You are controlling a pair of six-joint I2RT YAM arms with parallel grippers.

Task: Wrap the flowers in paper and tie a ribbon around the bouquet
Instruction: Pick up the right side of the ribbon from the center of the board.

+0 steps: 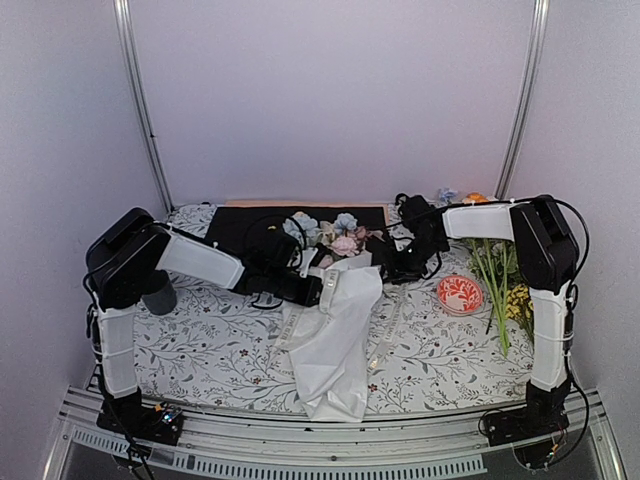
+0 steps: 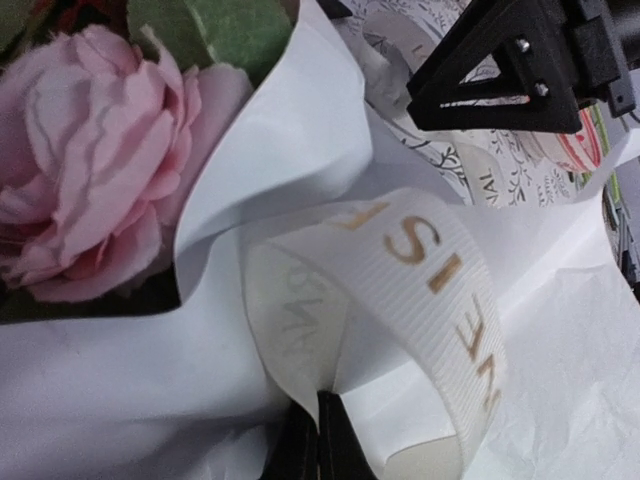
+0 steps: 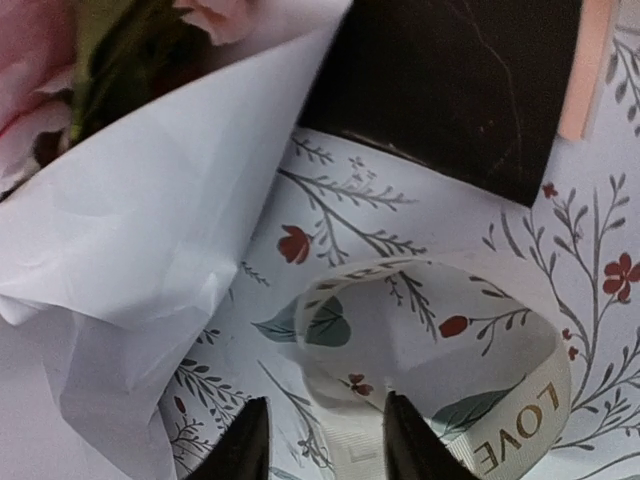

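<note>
The left pincer (image 2: 318, 428) is clamped tight, its dark jaws pressed together on the cream-white ribbed ribbon with gold lettering (image 2: 440, 270), which rises from the tips in a tall loop just ahead of them. Beyond that loop to the left stands the folded edge of the thin white crinkled paper (image 2: 285, 130), with a pale pink ruffled bloom of the flowers (image 2: 90, 160) inside it. The right pincer (image 3: 325, 445) stands half wide, tips apart, the ribbon lying loose on the leaf-printed tablecloth (image 3: 400, 200) between and just ahead of them. The paper's open mouth is ahead to its left, a black sheet (image 3: 450, 80) straight ahead, a peach sheet (image 3: 585, 60) ahead at the right. From above, the white cone bouquet (image 1: 335, 325) lies between the two pincers, blooms away from the arm bases, with the ribbon's tail trailing along its right side; a round red-and-white patterned disc (image 1: 460, 293) sits to the right of the right pincer, near green-stemmed orange-and-yellow sprigs (image 1: 505, 290)
</note>
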